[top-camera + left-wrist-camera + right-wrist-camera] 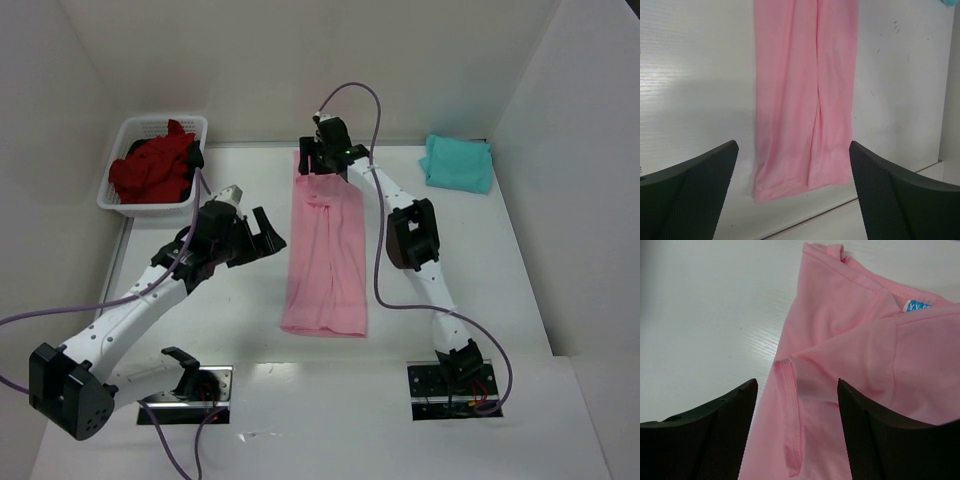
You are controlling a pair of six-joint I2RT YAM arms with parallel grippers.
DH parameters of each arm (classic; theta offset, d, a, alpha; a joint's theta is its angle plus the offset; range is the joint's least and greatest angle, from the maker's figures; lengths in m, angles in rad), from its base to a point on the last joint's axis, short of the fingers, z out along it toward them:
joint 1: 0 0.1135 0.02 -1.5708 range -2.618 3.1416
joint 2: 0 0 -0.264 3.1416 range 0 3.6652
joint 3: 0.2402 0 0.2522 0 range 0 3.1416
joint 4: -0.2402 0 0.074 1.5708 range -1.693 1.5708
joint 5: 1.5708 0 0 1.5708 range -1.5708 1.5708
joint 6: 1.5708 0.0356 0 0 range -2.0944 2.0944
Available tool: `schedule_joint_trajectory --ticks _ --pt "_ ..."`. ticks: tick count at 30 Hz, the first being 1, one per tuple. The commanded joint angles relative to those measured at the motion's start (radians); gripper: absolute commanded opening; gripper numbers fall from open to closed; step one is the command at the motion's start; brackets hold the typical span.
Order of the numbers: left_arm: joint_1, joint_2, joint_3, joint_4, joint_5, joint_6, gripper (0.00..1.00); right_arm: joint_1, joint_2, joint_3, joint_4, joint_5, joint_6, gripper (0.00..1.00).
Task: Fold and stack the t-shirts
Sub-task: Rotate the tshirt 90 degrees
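A light pink t-shirt [328, 255] lies flat mid-table, folded lengthwise into a long strip with its collar at the far end. My right gripper [320, 160] hovers over that collar end. In the right wrist view it [797, 382] is open, and a folded sleeve hem of the pink t-shirt [850, 340] lies below the gap, ungripped. My left gripper [262, 232] is open to the left of the strip. In its wrist view it [793, 145] frames the hem end of the pink t-shirt [805, 95]. A folded teal t-shirt [458, 162] rests at the back right. Dark red t-shirts [152, 168] fill the basket.
The white lattice basket [118, 200] stands at the back left by the wall. White walls close in the table on the left, back and right. A blue neck label [917, 306] shows at the pink collar. The right arm's links stretch along the strip's right side.
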Motion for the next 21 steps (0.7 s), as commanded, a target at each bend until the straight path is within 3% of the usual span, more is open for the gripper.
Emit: schedule_joint_trajectory --ticks 1,8,14,21 --pt "0.017 0.011 -0.003 0.009 0.039 0.02 1.0 -0.003 0.035 0.053 -0.035 0.033 -0.033 0.7" --pt "0.04 0.011 -0.017 0.009 0.068 0.03 1.0 0.017 0.044 0.033 -0.07 0.073 -0.083 0.61" --pt "0.049 0.02 -0.032 0.009 0.087 0.033 1.0 0.035 0.044 0.022 -0.061 0.075 -0.089 0.32" --pt "0.067 -0.001 -0.041 0.009 0.093 0.039 1.0 0.063 0.056 0.022 -0.052 0.002 -0.079 0.22"
